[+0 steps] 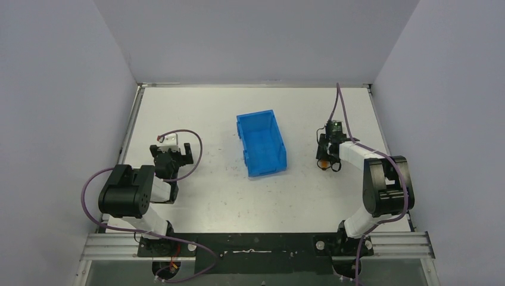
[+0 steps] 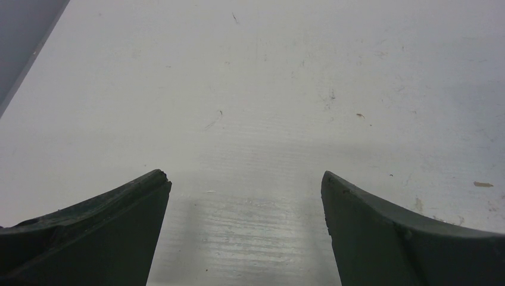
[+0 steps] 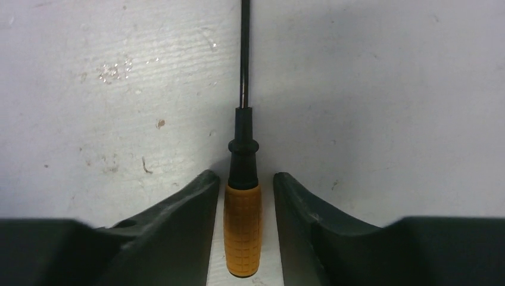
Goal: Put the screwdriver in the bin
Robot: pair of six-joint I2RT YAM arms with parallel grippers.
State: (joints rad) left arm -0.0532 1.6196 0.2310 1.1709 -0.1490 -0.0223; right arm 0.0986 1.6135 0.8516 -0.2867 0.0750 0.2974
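Straddling the screwdriver (image 3: 242, 232) lying on the table (image 3: 89, 119), R gripper (image 3: 246, 177) has jaws narrowly apart, slim gaps each side of handle, not yet clamped. The bin (image 1: 266, 167) stands well apart, leftward. Close squarely mid-handle before lifting. L gripper (image 2: 244, 179) wide open, empty.

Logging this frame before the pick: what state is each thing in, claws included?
bin: upright on the table, empty.
left claw: open, holding nothing.
right claw: open, fingers either side of the screwdriver handle, gaps showing on both sides.
screwdriver: lying flat on the table, outside the bin, not gripped.
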